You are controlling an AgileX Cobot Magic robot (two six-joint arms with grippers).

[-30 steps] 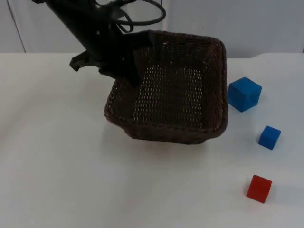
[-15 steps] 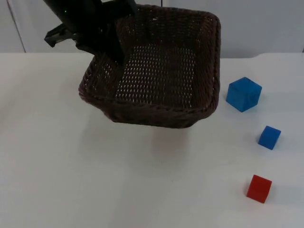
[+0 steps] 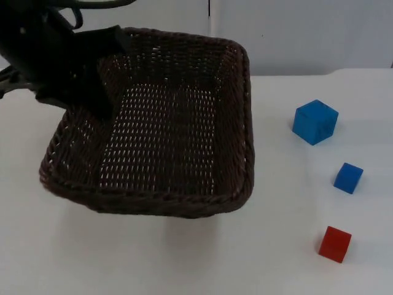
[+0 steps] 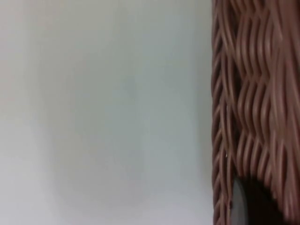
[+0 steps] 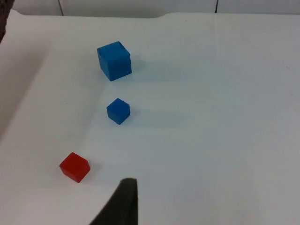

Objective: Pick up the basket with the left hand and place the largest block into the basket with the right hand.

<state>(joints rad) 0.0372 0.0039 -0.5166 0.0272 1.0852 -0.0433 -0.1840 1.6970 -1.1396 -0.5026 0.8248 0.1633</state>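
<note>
Now, surface: my white surface [image 3: 184,264] runs back to a grey partition wall [image 3: 307,37]; its far edge shows as a pale line under that wall in the top view and in my right wrist view.
Room: grey wall panels [image 5: 140,5] with thin dark seams stand behind the surface.
Basket: the dark brown woven basket [image 3: 159,147] hangs tilted above the surface at my left side, open side up, nothing inside it; a soft shadow lies on the surface under its near edge.
Left claw: my left claw [image 3: 92,92] is clamped on the basket's far-left rim and carries it; in my left wrist view the woven wall [image 4: 253,103] stands right against my fingertip [image 4: 239,206], with bare white surface beside it.
Largest block: the big blue cube [image 3: 315,121] sits on the surface to the right of the basket, apart from it, nearer the wall than the other blocks; it also shows in my right wrist view [image 5: 114,60].
Small blue cube: the small blue cube [image 3: 348,177] sits nearer the camera than the big one, a little further right.
Red cube: the red cube [image 3: 334,243] sits nearest the front edge, well apart from the basket.
Right claw: one black fingertip [image 5: 119,204] hangs above the surface near the red cube; I cannot tell how far this claw is open.
</note>
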